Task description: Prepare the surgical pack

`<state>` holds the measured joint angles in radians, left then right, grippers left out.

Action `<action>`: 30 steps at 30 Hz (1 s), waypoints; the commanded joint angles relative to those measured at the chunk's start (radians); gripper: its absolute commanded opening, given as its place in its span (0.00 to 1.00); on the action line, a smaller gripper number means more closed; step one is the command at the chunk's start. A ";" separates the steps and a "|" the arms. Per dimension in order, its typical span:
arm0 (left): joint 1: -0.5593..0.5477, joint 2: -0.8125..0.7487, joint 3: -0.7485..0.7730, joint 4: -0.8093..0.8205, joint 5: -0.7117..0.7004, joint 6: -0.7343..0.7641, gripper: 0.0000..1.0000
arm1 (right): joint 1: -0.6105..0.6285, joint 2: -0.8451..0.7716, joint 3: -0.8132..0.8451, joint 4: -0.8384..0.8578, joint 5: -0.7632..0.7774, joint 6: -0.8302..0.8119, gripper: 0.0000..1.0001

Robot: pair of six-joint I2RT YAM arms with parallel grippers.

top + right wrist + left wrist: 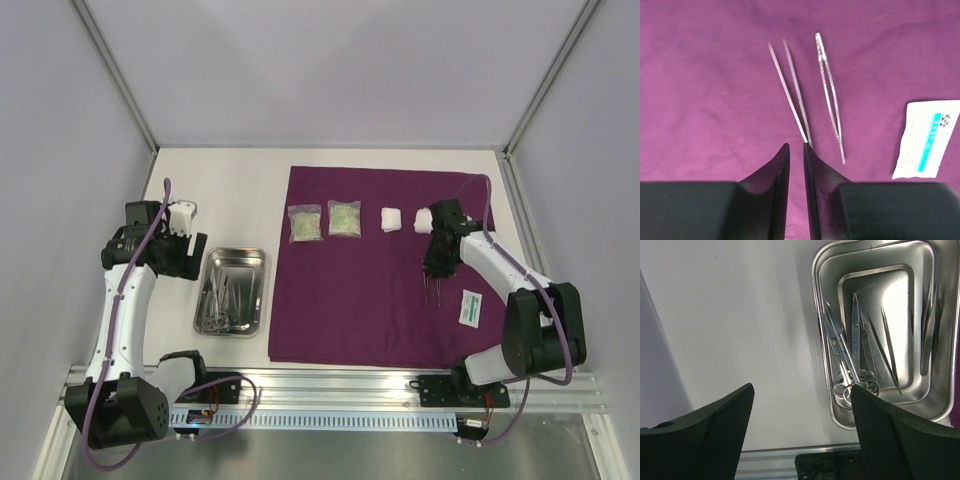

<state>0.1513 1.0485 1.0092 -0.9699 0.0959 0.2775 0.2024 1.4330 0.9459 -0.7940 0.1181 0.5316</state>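
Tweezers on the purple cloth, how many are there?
2. One tweezers lies with its joined end at the tips of the right gripper; the other lies beside it, toward the white packet.

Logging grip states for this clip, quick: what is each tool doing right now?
Left tool: open, holding nothing.
Right tool: nearly closed at the end of one pair of tweezers; whether it grips them cannot be told.

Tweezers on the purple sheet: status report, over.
Left jaws open beside steel tray. Right jaws nearly closed at tweezers end, grip unclear. Second tweezers lie alongside.
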 commanded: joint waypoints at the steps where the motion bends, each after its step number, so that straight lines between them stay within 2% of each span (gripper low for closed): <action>1: 0.004 -0.005 0.012 0.005 0.007 0.014 0.87 | -0.017 0.049 0.010 0.032 -0.028 -0.068 0.18; 9: 0.004 -0.001 0.012 0.008 0.002 0.015 0.87 | -0.032 0.141 0.043 0.041 0.025 -0.090 0.11; 26: 0.004 0.010 0.003 0.020 -0.004 0.011 0.87 | -0.040 0.222 0.060 0.101 -0.018 -0.104 0.09; 30: 0.004 0.015 0.003 0.025 -0.004 0.009 0.87 | -0.040 0.244 0.060 0.105 -0.031 -0.101 0.00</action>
<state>0.1513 1.0603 1.0088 -0.9676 0.0952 0.2783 0.1669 1.6569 0.9764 -0.7242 0.1020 0.4427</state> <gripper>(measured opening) 0.867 0.034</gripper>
